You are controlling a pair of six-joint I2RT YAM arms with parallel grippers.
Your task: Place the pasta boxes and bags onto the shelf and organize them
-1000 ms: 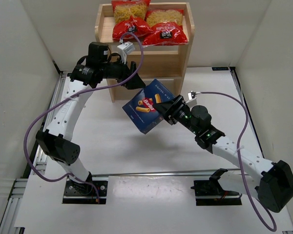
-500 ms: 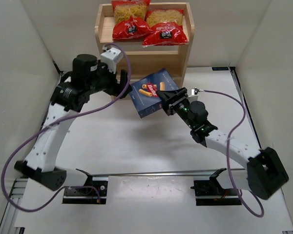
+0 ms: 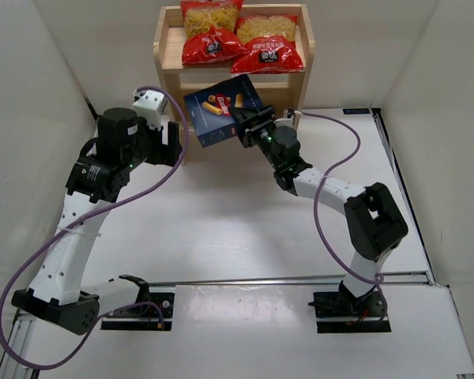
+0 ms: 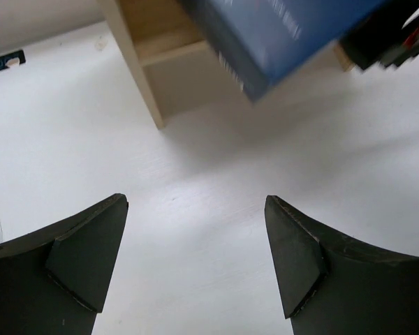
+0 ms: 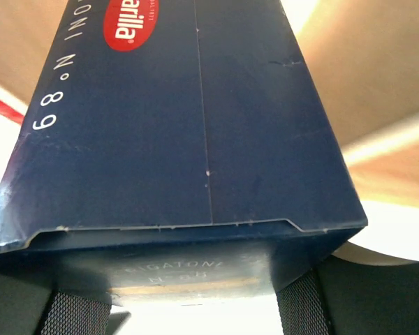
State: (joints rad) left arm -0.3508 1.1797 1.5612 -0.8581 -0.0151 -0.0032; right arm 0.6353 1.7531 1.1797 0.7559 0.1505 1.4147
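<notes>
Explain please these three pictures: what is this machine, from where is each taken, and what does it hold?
Two robot arms are bolted to a white table, each ending in a two-finger gripper. The wide picture looks down from above; the other two come from cameras on the wrists. A wooden shelf stands at the far side, with two red pasta bags on its top. The right gripper holds a dark blue pasta box in the air by the shelf. The left gripper is open and empty.

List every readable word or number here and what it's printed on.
"arilla", logo cut off by the frame: navy pasta box.
"N° 89": same box, side.
"RIGATONI", faint: box end flap.
Labels on the red pasta bags: too small to read.
Left wrist view's box print: blurred.
</notes>
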